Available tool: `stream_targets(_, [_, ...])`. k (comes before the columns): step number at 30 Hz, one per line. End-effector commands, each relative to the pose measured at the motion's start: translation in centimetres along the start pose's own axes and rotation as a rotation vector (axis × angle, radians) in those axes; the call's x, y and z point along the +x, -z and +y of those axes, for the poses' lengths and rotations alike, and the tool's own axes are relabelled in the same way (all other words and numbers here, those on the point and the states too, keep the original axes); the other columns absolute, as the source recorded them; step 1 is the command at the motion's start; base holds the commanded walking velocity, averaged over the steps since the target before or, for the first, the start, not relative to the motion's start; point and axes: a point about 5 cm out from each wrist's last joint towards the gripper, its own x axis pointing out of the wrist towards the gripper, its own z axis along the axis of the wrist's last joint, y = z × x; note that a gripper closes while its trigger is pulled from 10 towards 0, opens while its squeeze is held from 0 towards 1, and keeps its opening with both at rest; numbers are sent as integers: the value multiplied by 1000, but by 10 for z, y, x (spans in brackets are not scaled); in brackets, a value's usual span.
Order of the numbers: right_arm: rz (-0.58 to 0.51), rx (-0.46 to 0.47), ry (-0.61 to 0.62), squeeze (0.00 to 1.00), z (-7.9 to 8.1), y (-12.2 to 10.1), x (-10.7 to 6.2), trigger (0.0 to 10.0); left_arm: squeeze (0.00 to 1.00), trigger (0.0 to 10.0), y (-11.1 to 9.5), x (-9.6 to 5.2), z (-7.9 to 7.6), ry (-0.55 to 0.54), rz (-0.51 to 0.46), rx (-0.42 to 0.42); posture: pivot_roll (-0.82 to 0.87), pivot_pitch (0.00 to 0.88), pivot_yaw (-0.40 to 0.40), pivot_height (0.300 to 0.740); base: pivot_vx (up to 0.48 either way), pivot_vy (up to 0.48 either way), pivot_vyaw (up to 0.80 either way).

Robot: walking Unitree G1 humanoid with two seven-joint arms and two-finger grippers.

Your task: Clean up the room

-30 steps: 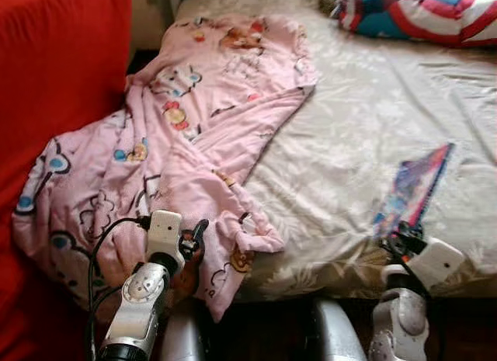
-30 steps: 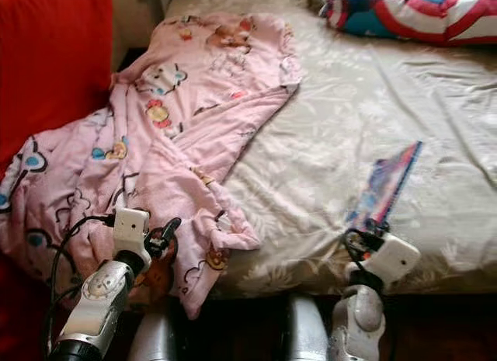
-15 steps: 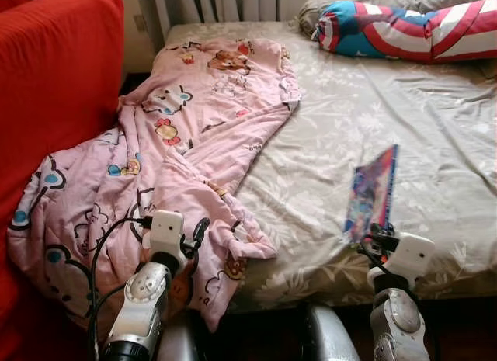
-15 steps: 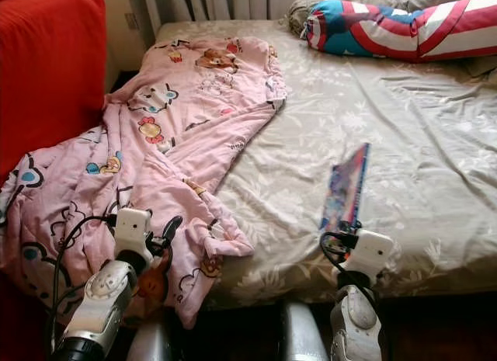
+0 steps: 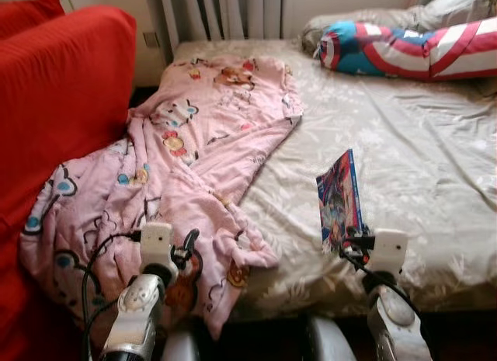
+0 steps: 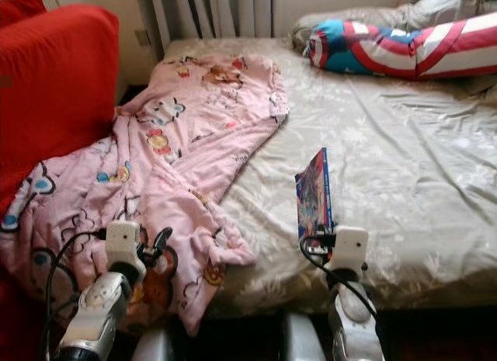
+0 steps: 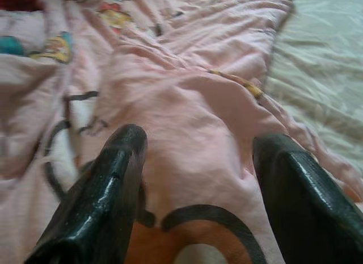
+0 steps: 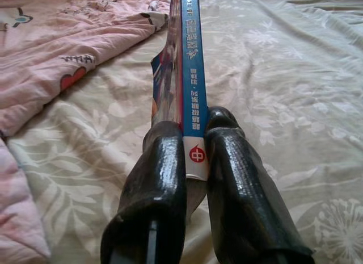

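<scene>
The right pincer [image 8: 190,162] is clamped on the spine of a thin book [image 5: 338,198], holding it upright above the bed [image 5: 435,144]. It looks light and stiff, though glossy, so it could slip. The left pincer [image 7: 198,179] hangs spread over the soft pink blanket [image 5: 202,136].

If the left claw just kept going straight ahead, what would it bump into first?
Most likely the pink blanket. The open left gripper points right at its folds, which lie close beyond the fingers, though exact depth is hard to judge.
</scene>
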Motion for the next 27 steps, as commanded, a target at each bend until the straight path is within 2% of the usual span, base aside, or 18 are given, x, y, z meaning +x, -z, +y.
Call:
stream_targets(1, [-79,-12,-26,0,5,-18,4,10000,0,10000,5,-2,6,-27,21,-11,-83,11,-1,669,0,0,0])
stream_targets(5, [-74,-9,-36,0,9,-18,3,10000,0,10000,16,-5,14,-59,78,-29,-76,14,-3,694,0,0,0])
stream_targets(6, [-73,-24,-37,0,9,-19,4,10000,0,10000,26,-7,16,-62,126,-19,-71,14,-8,704,0,0,0])
stream_targets(7, [-73,-24,-37,0,9,-19,4,10000,0,10000,26,-7,16,-62,126,-19,-71,14,-8,704,0,0,0])
stream_targets(9, [-77,-55,-34,0,7,-19,6,10000,0,10000,40,-10,18,-58,190,7,-69,15,-9,719,0,0,0])
stream_targets(12, [-98,0,3,0,5,-24,9,10000,0,10000,58,-18,27,-110,285,-20,-71,15,-6,739,0,0,0])
stream_targets(14, [-101,9,7,0,5,-24,9,10000,0,10000,61,-20,28,-118,298,-26,-71,15,-6,740,0,0,0])
stream_targets(15, [-101,-3,-30,0,11,-25,10,10000,0,10000,73,-26,28,-116,368,-7,-60,15,-15,740,0,0,0])
stream_targets(20, [-60,27,-33,0,14,-16,10,10000,0,10000,98,-41,24,-102,513,5,-57,17,-18,740,0,0,0])
stream_targets(27, [-59,51,-17,0,15,-16,13,10000,0,10000,111,-49,21,-118,597,-16,-62,22,-13,740,0,0,0])
